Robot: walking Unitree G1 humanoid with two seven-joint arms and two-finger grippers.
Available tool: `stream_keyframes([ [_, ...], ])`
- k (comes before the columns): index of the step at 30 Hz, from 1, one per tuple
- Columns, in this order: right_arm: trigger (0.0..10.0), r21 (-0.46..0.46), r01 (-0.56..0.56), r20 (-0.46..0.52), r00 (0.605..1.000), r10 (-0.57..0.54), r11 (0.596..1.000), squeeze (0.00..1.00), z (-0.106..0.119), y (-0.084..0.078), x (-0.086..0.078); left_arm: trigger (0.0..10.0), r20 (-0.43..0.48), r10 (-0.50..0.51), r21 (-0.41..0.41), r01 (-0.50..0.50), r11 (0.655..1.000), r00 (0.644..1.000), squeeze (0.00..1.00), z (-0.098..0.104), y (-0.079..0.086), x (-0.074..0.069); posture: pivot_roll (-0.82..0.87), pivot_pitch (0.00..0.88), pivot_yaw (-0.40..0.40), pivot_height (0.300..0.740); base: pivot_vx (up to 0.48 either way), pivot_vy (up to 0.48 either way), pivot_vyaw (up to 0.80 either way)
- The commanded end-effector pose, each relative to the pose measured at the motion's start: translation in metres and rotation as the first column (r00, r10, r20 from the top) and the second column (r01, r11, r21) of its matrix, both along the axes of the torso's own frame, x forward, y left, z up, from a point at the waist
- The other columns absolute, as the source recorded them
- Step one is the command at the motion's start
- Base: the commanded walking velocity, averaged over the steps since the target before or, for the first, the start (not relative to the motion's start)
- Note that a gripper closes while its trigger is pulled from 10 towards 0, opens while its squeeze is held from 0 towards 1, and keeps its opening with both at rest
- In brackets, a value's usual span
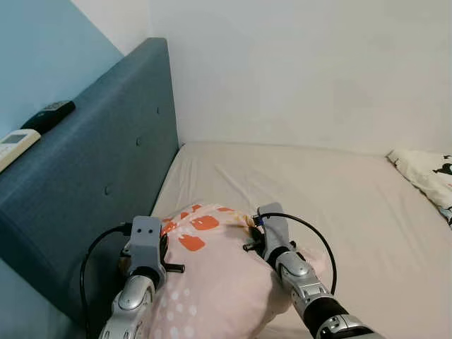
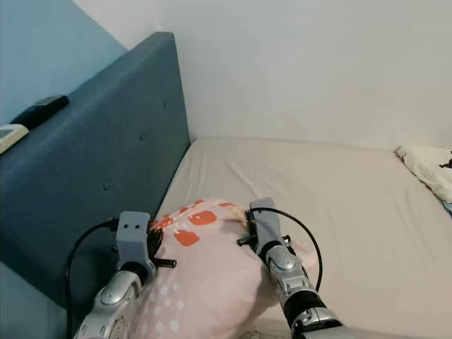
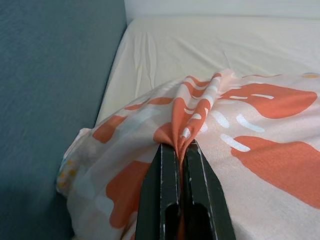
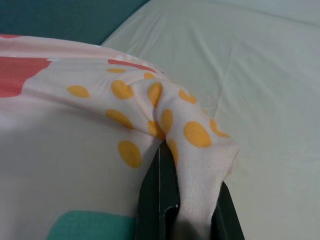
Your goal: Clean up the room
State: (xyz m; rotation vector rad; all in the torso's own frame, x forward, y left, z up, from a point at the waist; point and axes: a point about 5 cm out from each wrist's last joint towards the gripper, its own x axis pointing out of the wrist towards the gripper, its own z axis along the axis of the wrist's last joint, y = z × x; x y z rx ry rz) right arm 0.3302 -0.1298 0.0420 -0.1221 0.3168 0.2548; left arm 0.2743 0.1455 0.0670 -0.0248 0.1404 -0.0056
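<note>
A plump pale-pink fabric pillow (image 1: pixel 212 282) printed with orange patches and small white and yellow dots sits at the bottom centre of the head views, held between the two arms over the near end of the bed, close beside the headboard. The left gripper (image 3: pixel 181 150) pinches a raised fold of the orange-patterned cover, its two black fingers (image 3: pixel 162 185) pressed together on the cloth at the lower middle of its wrist view. The right gripper (image 4: pixel 192 155) grips a bunched corner of the pillow dotted with yellow spots, the fabric wedged between its black fingers (image 4: pixel 152 195) at the bottom of that view. Under the pillow spreads a beige fitted bed sheet (image 1: pixel 318 198), lightly creased, filling the centre and right of the frame. A dark teal upholstered headboard (image 1: pixel 106 162) with buttoned tufts runs along the left side. On its top edge, at the upper left, lie a black remote control (image 1: pixel 48 115) and a white remote control (image 1: pixel 14 145) just beside it. At the right edge rests a cream patterned pillow (image 1: pixel 424 176). A white wall (image 1: pixel 304 63) stands behind the bed.
</note>
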Motion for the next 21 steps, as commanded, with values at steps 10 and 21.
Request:
stream_keyframes([
  [10,10.0,-0.002,0.039,0.003,0.999,-0.039,0.999,0.00,0.0008,-0.0073,0.0009,10.0,0.030,0.062,0.018,-0.063,0.998,0.998,0.00,0.0064,0.0169,0.0001,-0.05,0.000,-0.012,0.740,0.000,0.000,0.00],
  [21,10.0,0.006,0.045,0.000,0.999,-0.045,0.999,0.00,0.0003,-0.0080,0.0005,10.0,0.018,0.060,0.031,-0.060,0.998,0.998,0.00,0.0044,0.0165,-0.0003,-0.06,0.000,-0.012,0.740,0.000,0.000,0.00],
])
